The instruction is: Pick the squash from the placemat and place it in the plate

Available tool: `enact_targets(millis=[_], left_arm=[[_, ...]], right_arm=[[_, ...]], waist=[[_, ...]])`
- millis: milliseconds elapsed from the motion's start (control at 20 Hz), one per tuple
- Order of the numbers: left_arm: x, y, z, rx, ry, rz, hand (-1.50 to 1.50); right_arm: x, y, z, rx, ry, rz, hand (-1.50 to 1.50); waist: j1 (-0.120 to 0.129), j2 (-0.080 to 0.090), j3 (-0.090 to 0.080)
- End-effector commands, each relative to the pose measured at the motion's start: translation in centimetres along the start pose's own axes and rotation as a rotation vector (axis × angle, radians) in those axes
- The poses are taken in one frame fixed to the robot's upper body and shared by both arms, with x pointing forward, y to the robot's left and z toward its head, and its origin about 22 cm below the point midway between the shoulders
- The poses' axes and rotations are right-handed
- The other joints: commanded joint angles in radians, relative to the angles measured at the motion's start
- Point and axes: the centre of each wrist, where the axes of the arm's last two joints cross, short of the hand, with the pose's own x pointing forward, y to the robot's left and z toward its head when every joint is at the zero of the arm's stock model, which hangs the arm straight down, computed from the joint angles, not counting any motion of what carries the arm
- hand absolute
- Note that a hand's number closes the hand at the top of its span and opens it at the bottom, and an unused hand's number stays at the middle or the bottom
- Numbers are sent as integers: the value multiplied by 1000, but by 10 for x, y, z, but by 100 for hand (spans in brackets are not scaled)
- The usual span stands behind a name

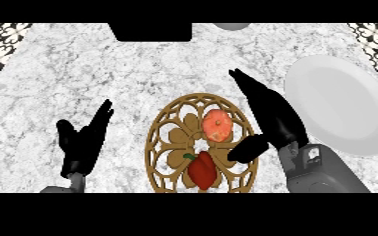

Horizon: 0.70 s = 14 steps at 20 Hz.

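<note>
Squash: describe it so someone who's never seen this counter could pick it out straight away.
Find the round, gold openwork placemat at the near middle of the marble counter, left of the white plate. Two things lie on it: the squash in its upper right part, beside the right hand, and a red pepper nearer the bottom. The squash is the round, orange one; the pepper is darker red, longer, green-stemmed.

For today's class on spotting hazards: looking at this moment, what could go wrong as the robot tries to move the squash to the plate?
1. The red pepper lies close by the squash on the placemat; the open right robot hand might knock or grab it instead.
2. The plate runs past the view's right edge, so a release could land near its rim.
</note>
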Motion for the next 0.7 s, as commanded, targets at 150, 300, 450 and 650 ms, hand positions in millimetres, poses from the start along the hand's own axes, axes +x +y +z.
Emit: enact_targets(millis=[150, 300, 450, 650], left_arm=[[-4, -17, -6, -15, 30, 16, 0], [1, 16, -1, -24, 51, 24, 0], [-7, -16, 7, -26, 40, 17, 0], [-10, -7, 9, -26, 53, 30, 0]], right_arm=[[6, 35, -15, 39, -3, -29, -150], [3, 30, 2, 40, 10, 7, -150], [-7, 55, -12, 21, 56, 67, -150], [0, 34, -35, 13, 101, 116, -150]], waist=[[-2, 4, -5], [-5, 3, -5], [-2, 4, -5], [3, 4, -5]])
